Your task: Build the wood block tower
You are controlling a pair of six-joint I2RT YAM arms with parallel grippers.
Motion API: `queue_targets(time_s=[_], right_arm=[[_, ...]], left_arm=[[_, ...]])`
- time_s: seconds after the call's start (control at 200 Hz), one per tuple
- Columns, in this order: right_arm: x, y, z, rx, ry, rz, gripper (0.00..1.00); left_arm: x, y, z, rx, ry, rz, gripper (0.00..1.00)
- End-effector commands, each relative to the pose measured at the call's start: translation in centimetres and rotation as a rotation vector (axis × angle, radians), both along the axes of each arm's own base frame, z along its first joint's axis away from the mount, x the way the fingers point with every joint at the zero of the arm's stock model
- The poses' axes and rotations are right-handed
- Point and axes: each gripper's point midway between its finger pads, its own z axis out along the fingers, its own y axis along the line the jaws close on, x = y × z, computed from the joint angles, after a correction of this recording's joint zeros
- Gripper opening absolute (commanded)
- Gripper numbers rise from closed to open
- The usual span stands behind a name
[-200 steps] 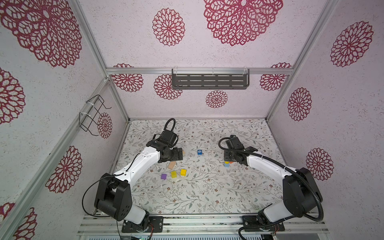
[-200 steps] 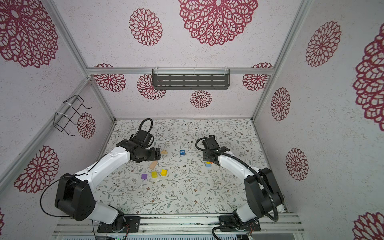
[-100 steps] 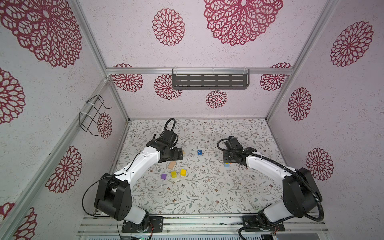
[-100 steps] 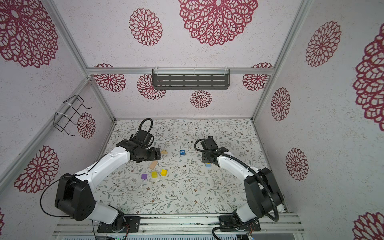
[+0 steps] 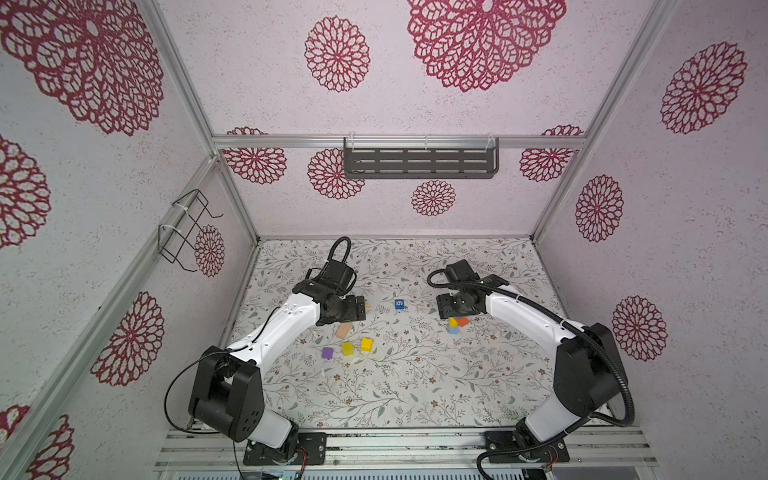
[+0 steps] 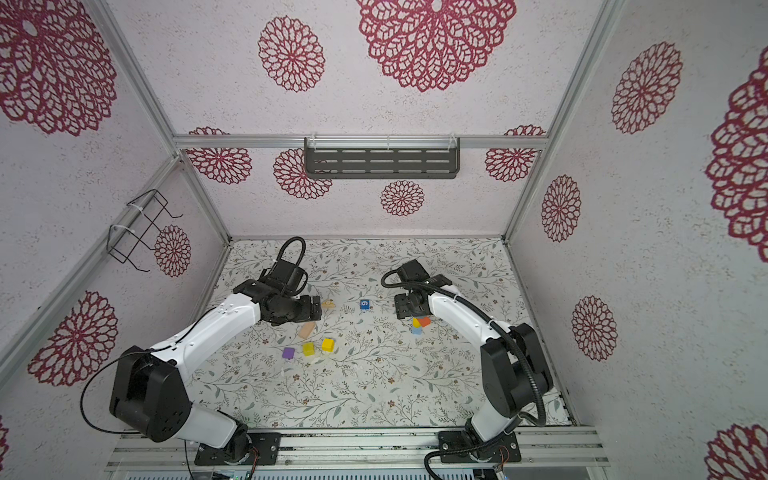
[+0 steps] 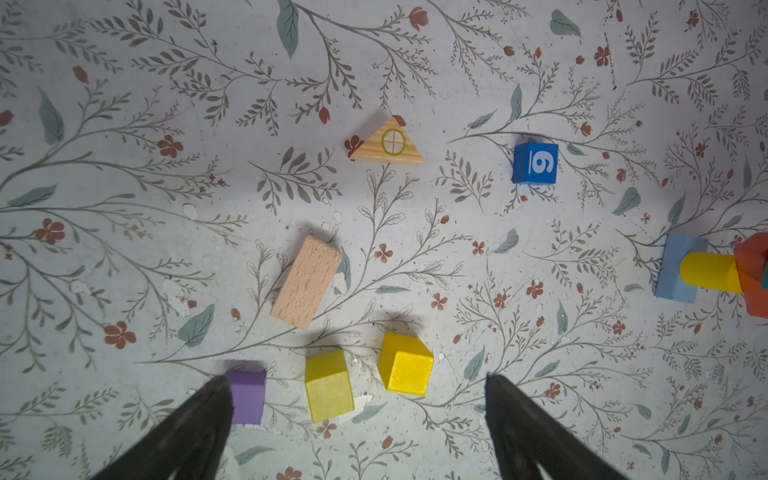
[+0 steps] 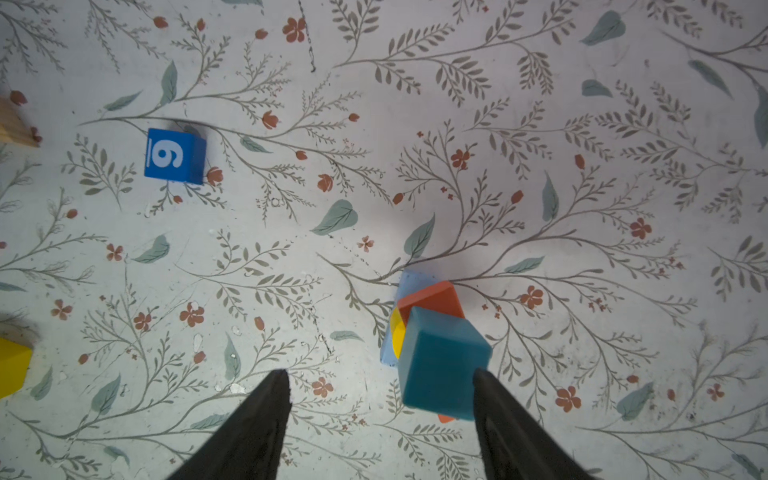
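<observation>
In both top views the wood block tower stands right of centre on the flowered mat, and only its orange, yellow and light blue pieces show there. The right wrist view adds a teal cube on top, skewed over the orange piece. It also shows the right claw spread apart. One finger is at the cube's corner, touching or not I cannot tell, and the other is well off it, so nothing is clamped. The left wrist view shows the left claw spread wide and holding nothing. It hangs over a purple cube, a pale yellow cube and a brighter yellow cube, with a tan plank just beyond them. That view also shows the circle mark on a tan triangle, which the top views give only as a sliver beside the left arm. The blue cube marked 6 stands alone at mid-frame between the arms, with bare mat on every side. The tower is well apart from the right wall. The strip of the mat nearest the arm bases lies open.
</observation>
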Motion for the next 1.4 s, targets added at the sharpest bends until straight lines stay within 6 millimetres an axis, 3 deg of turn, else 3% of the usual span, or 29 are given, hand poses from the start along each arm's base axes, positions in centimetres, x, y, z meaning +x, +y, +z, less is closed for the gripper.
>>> queue_targets(time_s=[0.0,0.49,1.141,1.396], right_arm=[[-1.2,-0.7,0.2,-0.036,0.072,0.025,0.73],[-0.5,-1.2,0.7,-0.061,0.074,0.027,0.79],[0.6,-1.6,-2.6,-0.064,0.128,-0.003,0.78],[0.7,-2.0,-3.5,-0.054,0.149,-0.027,0.7]], left_arm=[[0.0,0.2,0.4,-0.011,-0.018,0.016,0.97],[0.2,0.0,0.2,-0.011,-0.012,0.013,0.97],[0.1,0.3,-0.1,0.006,-0.006,0.013,0.97],[0.3,0.3,-0.3,0.003,0.003,0.015,0.97]])
